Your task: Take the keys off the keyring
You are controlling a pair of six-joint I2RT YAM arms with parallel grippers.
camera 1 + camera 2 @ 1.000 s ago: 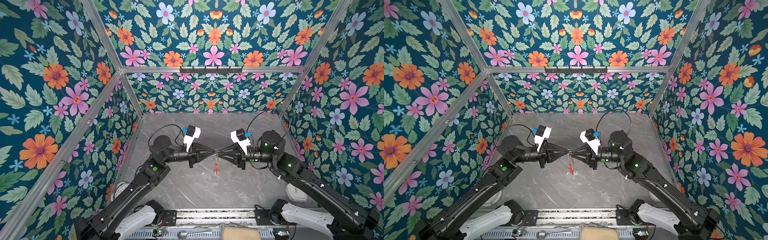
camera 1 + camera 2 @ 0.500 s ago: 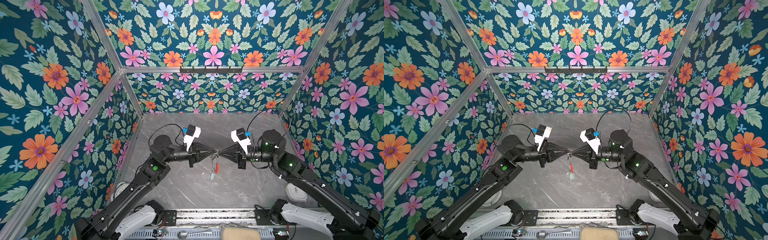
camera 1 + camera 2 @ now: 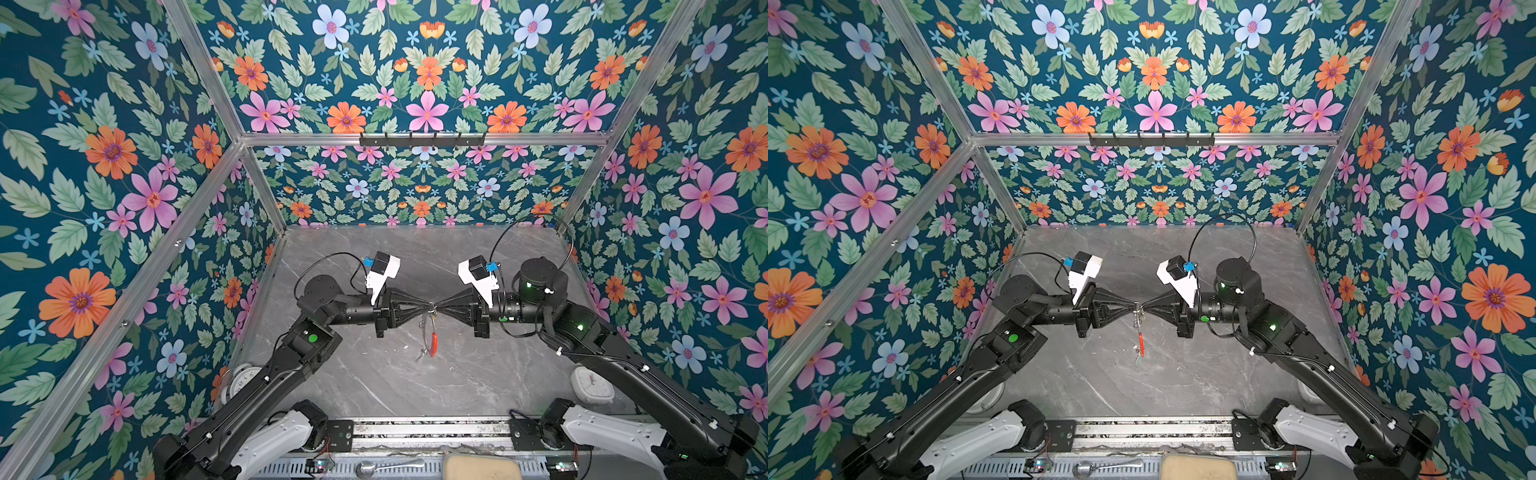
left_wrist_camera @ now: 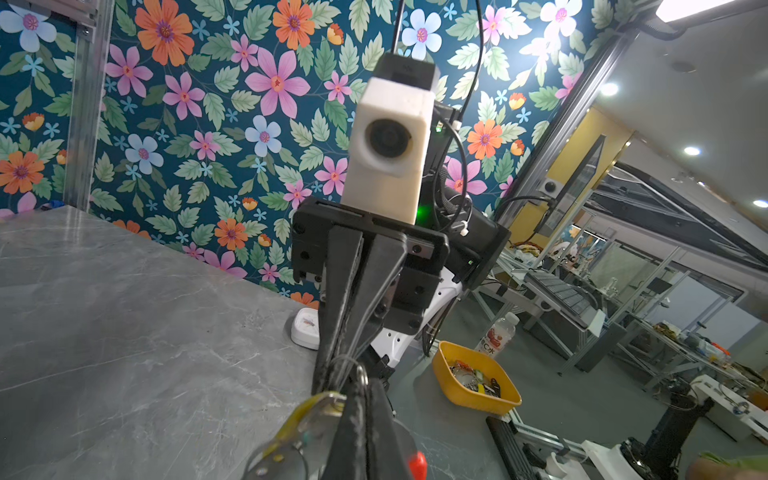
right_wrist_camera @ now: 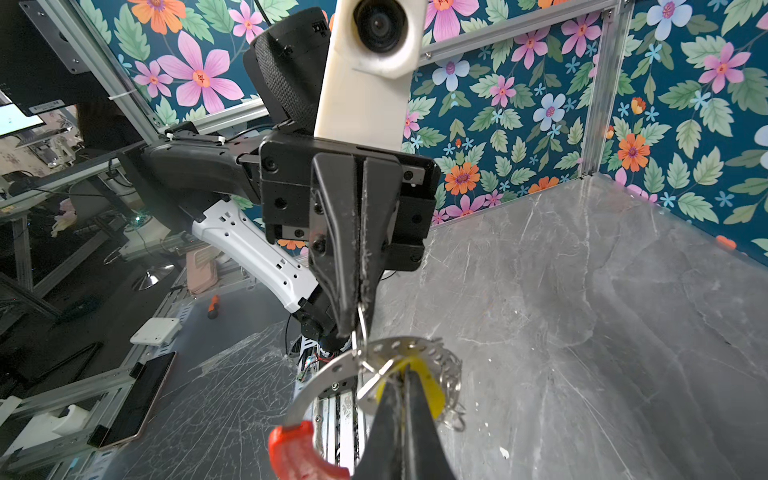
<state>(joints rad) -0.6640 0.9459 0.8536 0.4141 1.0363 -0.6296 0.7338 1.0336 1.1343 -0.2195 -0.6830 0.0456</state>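
keyring (image 5: 332, 368) hangs above the table (image 5: 582, 311); left gripper (image 5: 353, 324) fingers pinch it; right gripper (image 5: 401, 388) fingers pinch the yellow-tagged key (image 5: 430, 392)

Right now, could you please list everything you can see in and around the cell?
keyring: one, grey hoop with red sleeve, hanging in mid-air at the cell's centre
yellow-tagged key: one, silver, at the keyring
table: one, grey marble, cell floor
hook rail: one, black, back frame bar
clock-like gadgets: two, white, table's near corners
spoon: one, silver, front rail
pad: one, beige, beside the spoon
tray: one, yellow, off the table, holding small items
bottle: one, clear, beside the tray
left gripper: one, black, shut on the keyring
right gripper: one, black, shut on the yellow-tagged key
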